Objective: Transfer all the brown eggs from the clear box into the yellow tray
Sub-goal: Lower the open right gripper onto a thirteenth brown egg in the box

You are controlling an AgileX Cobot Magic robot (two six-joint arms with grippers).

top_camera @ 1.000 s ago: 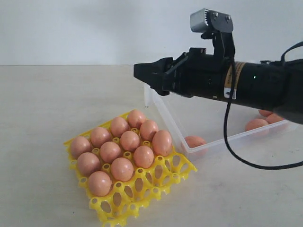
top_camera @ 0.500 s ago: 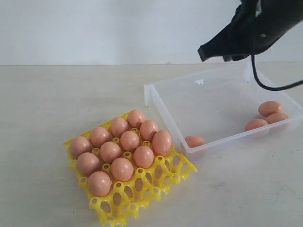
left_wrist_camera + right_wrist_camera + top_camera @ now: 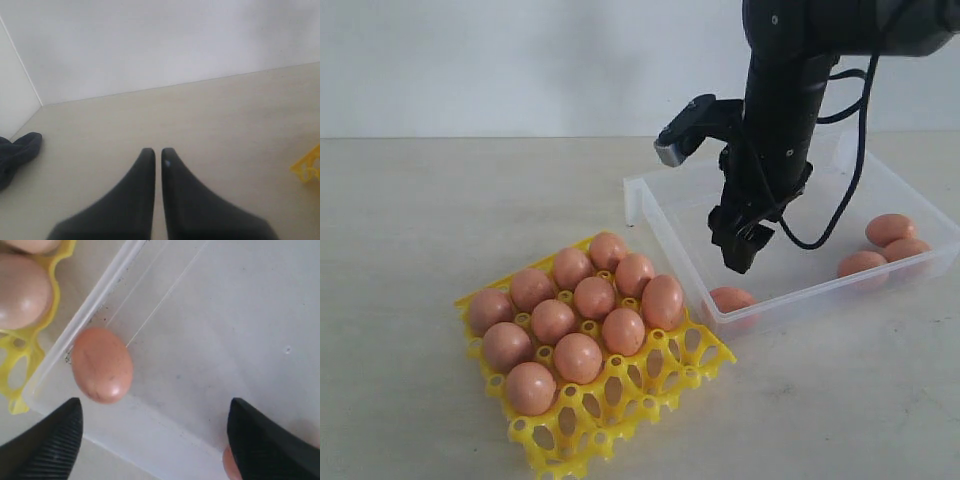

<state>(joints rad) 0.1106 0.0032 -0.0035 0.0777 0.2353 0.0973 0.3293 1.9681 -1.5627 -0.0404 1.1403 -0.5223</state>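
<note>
The yellow tray (image 3: 665, 375) holds several brown eggs (image 3: 578, 357) at the left of the exterior view. The clear box (image 3: 666, 232) stands to its right, with one egg (image 3: 732, 299) in the near left corner and three eggs (image 3: 890, 229) at the right end. My right gripper (image 3: 738, 258) points down into the box just above the corner egg. In the right wrist view it (image 3: 155, 405) is open and empty, with that egg (image 3: 102, 365) near one fingertip and the box wall (image 3: 150, 425) below. My left gripper (image 3: 154, 150) is shut on nothing over bare table.
The right wrist view shows a tray corner (image 3: 20, 342) with an egg (image 3: 22, 297) beside the box, and another egg (image 3: 227, 462) partly behind one finger. In the left wrist view a tray corner (image 3: 307, 167) and a dark object (image 3: 17, 152) sit at the edges.
The right arm, which lay level over the box, lifted away to the upper right and has now come down into the box, pointing at the corner egg. Eggs and tray have not moved.
</note>
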